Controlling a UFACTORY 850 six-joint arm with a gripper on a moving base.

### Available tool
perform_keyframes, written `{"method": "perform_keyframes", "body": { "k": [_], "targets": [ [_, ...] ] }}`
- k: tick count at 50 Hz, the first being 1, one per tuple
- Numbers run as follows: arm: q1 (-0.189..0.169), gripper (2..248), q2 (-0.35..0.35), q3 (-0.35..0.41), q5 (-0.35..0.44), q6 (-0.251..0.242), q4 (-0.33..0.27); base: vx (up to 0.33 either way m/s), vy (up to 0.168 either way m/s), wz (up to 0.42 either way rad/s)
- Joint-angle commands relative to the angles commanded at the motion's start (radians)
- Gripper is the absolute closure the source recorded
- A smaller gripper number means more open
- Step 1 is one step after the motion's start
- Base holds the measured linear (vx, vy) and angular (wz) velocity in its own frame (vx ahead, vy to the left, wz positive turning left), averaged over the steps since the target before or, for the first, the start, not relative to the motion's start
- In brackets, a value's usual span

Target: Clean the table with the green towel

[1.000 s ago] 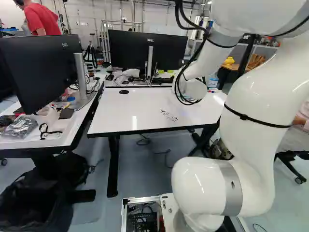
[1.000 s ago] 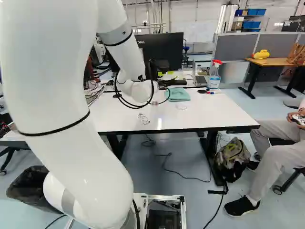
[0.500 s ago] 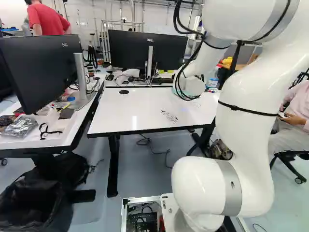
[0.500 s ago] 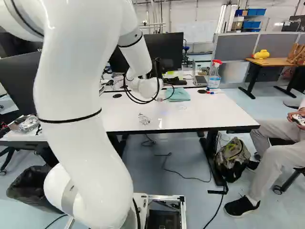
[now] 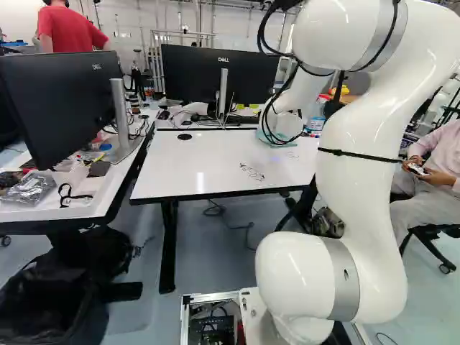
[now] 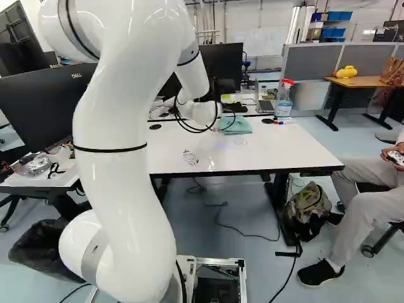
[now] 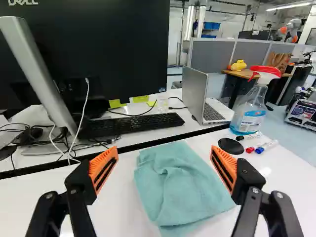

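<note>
1. While the big white arm (image 6: pixel 123 189) w/ thin black bands leans out over the white rectangular table w/ black edging (image 6: pixel 278 148), its black two-finger gripper w/ orange pads (image 6: pixel 216 128) is at the table's far side, mostly hidden behind the wrist in the right base view.
2. Fingers: spread wide, per the wrist cam. Gripper (image 7: pixel 165 167) has a big gap b/w its ribbed pads, & the towel shows in that gap, a bit ahead.
3. The blue-green cloth towel (image 7: pixel 180 185) is lying on the tabletop, loosely folded & kinda rumpled, w/ a few soft creases. Neither fingertip is touching it, tbh.
4. Just beside the towel: flat black round disc (image 7: pixel 230 145), then a clear plastic spray bottle w/ red & white trigger head (image 7: pixel 249 111), upright. Black, red & blue capped markers (image 7: pixel 266 146) lie near both.
5. Dark scribbly ink marks (image 5: pixel 251 172) are on the tabletop, nearer the base than the towel & well apart from it.
6. On the white desk right behind, FYI: long black keyboard (image 7: pixel 131 125), open silver laptop (image 7: pixel 195 94), big black monitor (image 7: pixel 123 44) & some yellow sticky notes (image 7: pixel 141 98).
</note>
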Motion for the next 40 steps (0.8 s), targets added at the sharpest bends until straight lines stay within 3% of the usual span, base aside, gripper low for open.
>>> {"method": "perform_keyframes", "body": {
  "k": [40],
  "targets": [
    [-0.027,3,-0.206,-0.267,-0.218,0.000,0.017,0.000,0.000,0.000]
  ]
}}
